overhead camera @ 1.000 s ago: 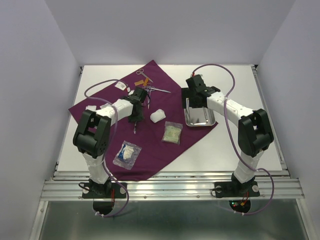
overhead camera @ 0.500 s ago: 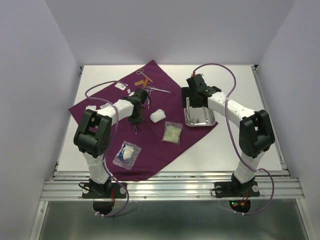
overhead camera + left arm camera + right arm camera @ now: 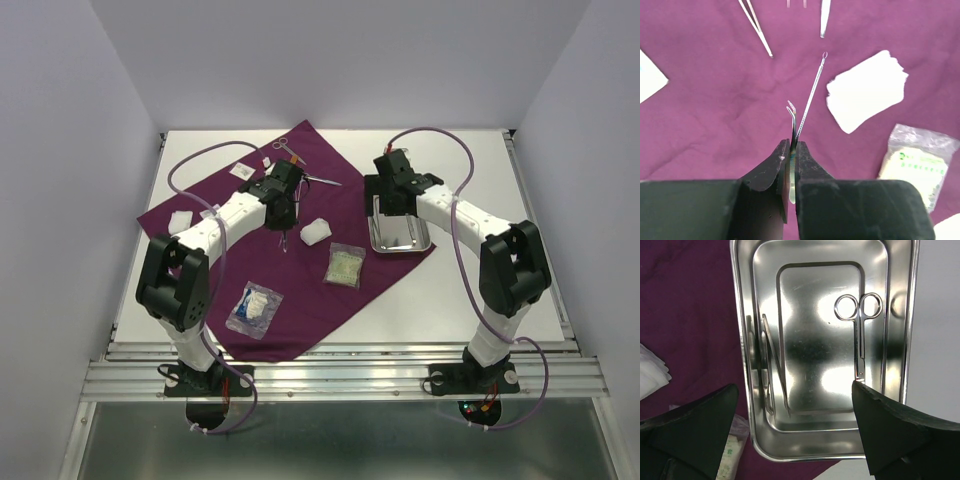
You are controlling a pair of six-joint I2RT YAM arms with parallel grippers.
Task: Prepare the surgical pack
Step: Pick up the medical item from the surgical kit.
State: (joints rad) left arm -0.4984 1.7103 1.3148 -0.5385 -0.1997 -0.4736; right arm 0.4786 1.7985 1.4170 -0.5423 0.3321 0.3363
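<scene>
Surgical pack: a large dark-purple square cloth (image 3: pixel 300 290) lies spread on the white table (image 3: pixel 500 180). A small shiny rectangular steel tray (image 3: pixel 405 236) on the cloth's right corner holds scissors (image 3: pixel 858 325) and tweezers (image 3: pixel 771 365). The right fingers (image 3: pixel 890 425) hang wide open above the tray. The left fingers (image 3: pixel 772 167) pinch thin curved-tipped steel forceps (image 3: pixel 791 120) above mid-cloth. Best to carry them level to the tray and release low.
</scene>
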